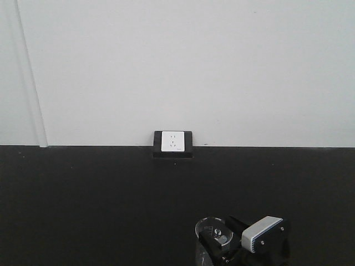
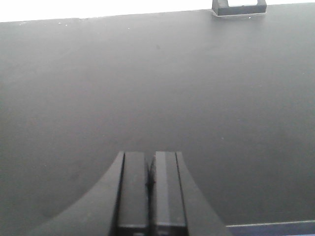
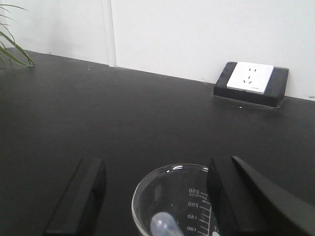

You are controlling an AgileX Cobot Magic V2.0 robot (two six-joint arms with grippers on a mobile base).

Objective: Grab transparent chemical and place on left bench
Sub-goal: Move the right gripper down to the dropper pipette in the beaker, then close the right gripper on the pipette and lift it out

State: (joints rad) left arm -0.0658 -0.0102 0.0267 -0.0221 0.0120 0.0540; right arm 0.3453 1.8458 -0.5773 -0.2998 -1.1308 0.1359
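The transparent chemical is a small clear glass beaker (image 3: 172,196) with printed graduation marks and a clear dropper (image 3: 165,226) inside. It sits between my right gripper's (image 3: 155,167) two black fingers, close against the right finger (image 3: 224,196), with a wide gap to the left finger (image 3: 83,196). The jaws stand open. In the front view the beaker (image 1: 213,230) and right gripper (image 1: 222,245) are at the bottom edge. My left gripper (image 2: 149,158) is shut and empty above bare black worktop. The left bench with white bins is out of view.
A black worktop (image 1: 83,199) runs along a plain white wall. A white wall socket in a black frame (image 1: 172,142) stands at its back edge, and shows in the right wrist view (image 3: 251,78). Green plant leaves (image 3: 12,46) reach in at far left.
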